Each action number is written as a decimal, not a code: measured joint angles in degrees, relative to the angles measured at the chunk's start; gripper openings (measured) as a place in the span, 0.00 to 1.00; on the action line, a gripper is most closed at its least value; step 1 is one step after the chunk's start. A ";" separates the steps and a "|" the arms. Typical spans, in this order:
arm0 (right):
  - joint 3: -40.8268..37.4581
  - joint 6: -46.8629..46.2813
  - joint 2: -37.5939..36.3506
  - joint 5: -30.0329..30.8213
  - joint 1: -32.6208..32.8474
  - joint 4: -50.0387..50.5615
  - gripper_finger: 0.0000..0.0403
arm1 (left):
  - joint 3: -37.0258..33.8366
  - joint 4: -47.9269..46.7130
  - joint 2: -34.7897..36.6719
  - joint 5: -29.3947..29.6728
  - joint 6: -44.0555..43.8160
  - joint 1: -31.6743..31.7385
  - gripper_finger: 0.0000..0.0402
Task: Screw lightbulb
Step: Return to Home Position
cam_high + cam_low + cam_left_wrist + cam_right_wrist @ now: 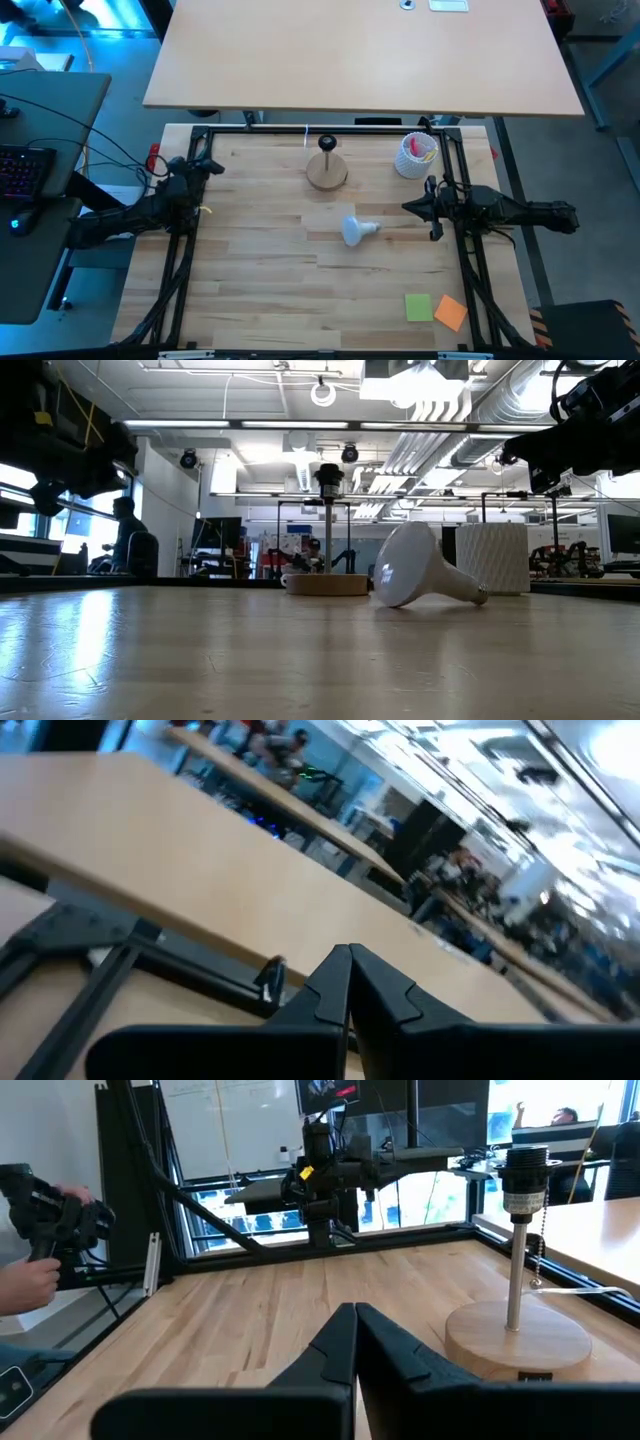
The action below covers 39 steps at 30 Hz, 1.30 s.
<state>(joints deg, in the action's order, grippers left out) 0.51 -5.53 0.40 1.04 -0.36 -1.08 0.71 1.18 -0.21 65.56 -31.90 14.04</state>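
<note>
One lightbulb (pixel 354 231) lying loose, one lamp stand (pixel 327 172), left gripper (pixel 350 953) and right gripper (pixel 355 1310) closed, empty

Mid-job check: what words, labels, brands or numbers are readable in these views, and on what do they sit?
None can be read in any view.
The dark label on the lamp base: too small to read.
Marks on the white board: too faint to read.
The lightbulb, green sticky note, orange sticky note: no print shows.

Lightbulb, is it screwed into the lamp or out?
Out. The lightbulb lies on its side on the table, apart from the lamp, whose socket is empty.
</note>
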 joint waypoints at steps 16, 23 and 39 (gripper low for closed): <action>0.00 0.01 0.00 -0.04 0.00 0.02 0.00 | -0.02 3.51 0.00 -36.96 14.90 0.60 0.00; 0.00 0.01 0.00 -0.07 0.00 0.02 0.00 | 0.02 4.05 0.02 -66.90 29.43 -0.72 0.00; 0.00 0.01 0.02 -0.20 0.00 0.02 0.00 | 0.00 0.00 0.02 -71.08 29.02 -15.93 0.00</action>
<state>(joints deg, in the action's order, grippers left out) 0.51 -5.52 0.43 0.84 -0.36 -1.06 0.71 1.18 -0.19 -5.51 -2.88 -1.89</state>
